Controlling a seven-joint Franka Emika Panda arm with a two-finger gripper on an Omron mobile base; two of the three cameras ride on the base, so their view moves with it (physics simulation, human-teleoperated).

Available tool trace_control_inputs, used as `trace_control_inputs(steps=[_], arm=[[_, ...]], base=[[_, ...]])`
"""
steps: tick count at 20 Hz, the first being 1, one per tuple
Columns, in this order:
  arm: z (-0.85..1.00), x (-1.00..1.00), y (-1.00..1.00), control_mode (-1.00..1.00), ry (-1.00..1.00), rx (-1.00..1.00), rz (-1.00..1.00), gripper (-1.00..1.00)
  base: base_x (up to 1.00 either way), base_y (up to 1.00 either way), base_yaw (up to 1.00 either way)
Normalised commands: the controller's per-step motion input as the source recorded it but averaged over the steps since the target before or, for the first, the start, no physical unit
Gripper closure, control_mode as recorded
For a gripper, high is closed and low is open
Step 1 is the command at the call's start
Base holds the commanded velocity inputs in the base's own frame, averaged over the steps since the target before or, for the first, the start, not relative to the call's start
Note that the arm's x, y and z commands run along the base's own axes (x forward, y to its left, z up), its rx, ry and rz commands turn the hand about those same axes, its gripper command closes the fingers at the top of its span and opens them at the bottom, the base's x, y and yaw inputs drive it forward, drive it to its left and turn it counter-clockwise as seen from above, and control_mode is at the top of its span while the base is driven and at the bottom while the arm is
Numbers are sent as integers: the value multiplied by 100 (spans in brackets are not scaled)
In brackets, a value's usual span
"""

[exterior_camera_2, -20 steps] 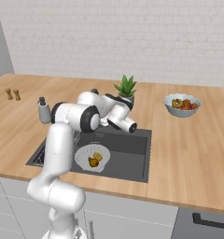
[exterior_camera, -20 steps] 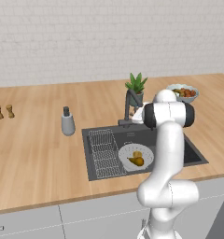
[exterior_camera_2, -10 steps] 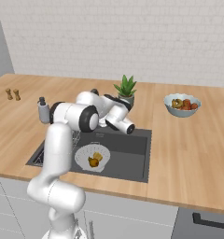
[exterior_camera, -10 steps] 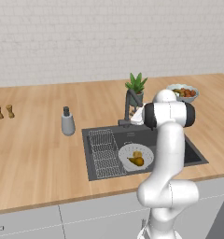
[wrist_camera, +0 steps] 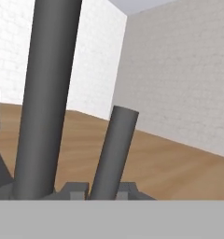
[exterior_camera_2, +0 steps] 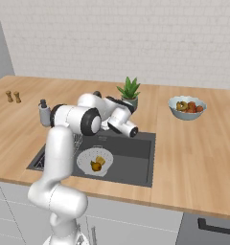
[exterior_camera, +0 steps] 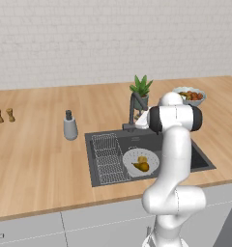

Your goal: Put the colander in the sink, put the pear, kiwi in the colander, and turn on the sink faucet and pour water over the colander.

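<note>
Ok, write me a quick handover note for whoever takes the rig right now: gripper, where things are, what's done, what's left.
Gripper: shut on the faucet's handle, the slanted bar beside the faucet neck, at the back of the sink.
Colander: in the sink, next to the wire rack.
Pear and kiwi: both in the colander.
Done: colander placed, both fruits loaded.
Left: turn the faucet on and run water over the colander; no stream can be seen yet.
</note>
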Motion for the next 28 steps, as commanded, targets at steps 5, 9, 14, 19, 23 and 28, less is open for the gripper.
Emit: trace_control_inputs(steps=[5,9,14,19,23,28], arm=[[12,14,-35,-100,8,2,0,100],[11,16,-33,-100,8,5,-3,100],[3,17,-38,-100,2,6,-5,100],[2,21,-42,-100,0,5,-4,100],[3,24,-45,-100,0,4,-5,100],[1,25,-45,-100,0,1,-6,100]], base=[[0,0,0],[0,0,0],[0,0,0],[0,0,0],[0,0,0],[0,0,0]])
